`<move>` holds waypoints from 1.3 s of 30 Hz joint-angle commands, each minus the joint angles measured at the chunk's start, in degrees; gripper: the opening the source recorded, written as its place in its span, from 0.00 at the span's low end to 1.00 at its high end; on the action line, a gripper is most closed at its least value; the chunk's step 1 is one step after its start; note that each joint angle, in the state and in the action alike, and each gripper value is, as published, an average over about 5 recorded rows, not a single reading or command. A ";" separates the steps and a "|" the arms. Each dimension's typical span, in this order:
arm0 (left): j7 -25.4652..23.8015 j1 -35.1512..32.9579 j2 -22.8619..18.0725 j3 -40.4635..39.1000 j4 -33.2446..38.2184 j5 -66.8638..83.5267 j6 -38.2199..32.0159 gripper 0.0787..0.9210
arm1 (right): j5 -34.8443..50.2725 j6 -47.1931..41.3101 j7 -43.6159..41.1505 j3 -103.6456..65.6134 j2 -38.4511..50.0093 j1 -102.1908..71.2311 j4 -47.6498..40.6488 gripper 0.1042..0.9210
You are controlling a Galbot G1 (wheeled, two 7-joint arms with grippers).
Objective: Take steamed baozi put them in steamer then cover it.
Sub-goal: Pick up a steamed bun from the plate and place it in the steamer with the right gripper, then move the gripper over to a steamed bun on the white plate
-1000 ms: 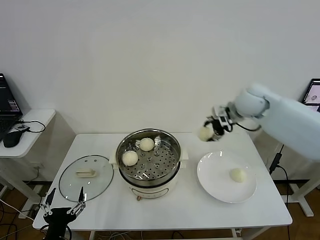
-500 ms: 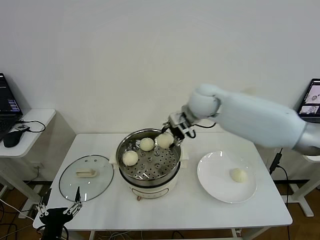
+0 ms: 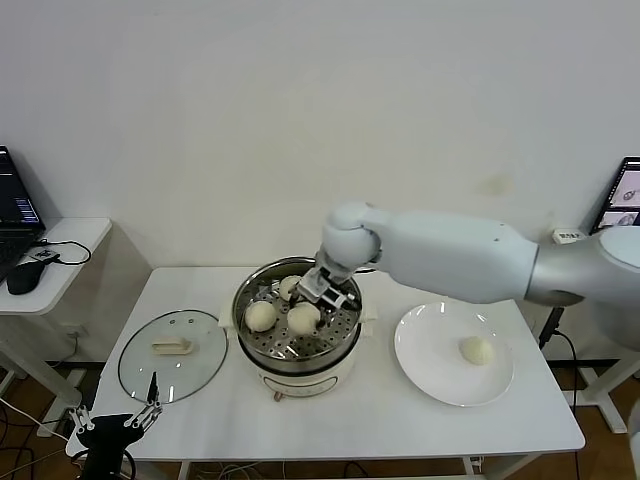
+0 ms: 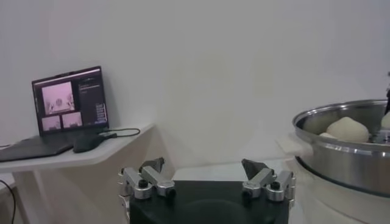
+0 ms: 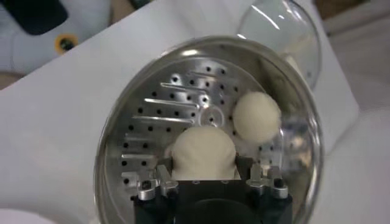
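One baozi in right hand, mid-steamer.

A white desk holds a glass lid, a steamer in the middle, and a white plate.

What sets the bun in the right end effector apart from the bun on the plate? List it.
The gripped bun is clamped between the right end effector's fingers; the plate bun lies free and untouched. The gripped bun is inside the steamer, over its perforated tray; the plate bun sits alone on the white plate. Both are smooth, round and cream-white.
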State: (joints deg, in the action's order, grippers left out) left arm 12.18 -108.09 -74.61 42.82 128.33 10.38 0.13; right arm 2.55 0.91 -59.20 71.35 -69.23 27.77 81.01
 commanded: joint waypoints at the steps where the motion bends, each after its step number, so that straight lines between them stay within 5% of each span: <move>1: 0.03 0.14 0.03 0.16 -0.31 0.18 -0.06 0.88 | -2.80 4.12 -0.69 2.20 -4.32 -0.31 -1.22 0.66; 15: 0.13 0.14 -0.20 0.02 -0.63 0.23 -0.22 0.88 | -2.98 5.24 -3.40 2.57 -4.09 -0.02 -1.17 0.67; 22: 0.09 0.28 -0.12 -0.07 -0.48 0.21 -0.20 0.88 | -0.91 5.37 -2.78 1.06 -2.44 1.41 -0.64 0.85; 27: 0.06 0.54 0.15 0.03 -0.48 0.23 -0.18 0.88 | 0.74 3.97 -3.38 -1.22 0.74 3.50 0.32 0.88; 39: -0.09 1.17 1.03 -0.01 -0.49 0.24 -0.02 0.88 | 0.97 -17.42 -4.19 -9.08 18.37 4.47 4.56 0.88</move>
State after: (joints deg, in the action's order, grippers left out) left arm 12.14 -107.04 -73.86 42.84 127.93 10.63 0.05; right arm 3.38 -2.66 -63.15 67.30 -63.09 31.54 83.37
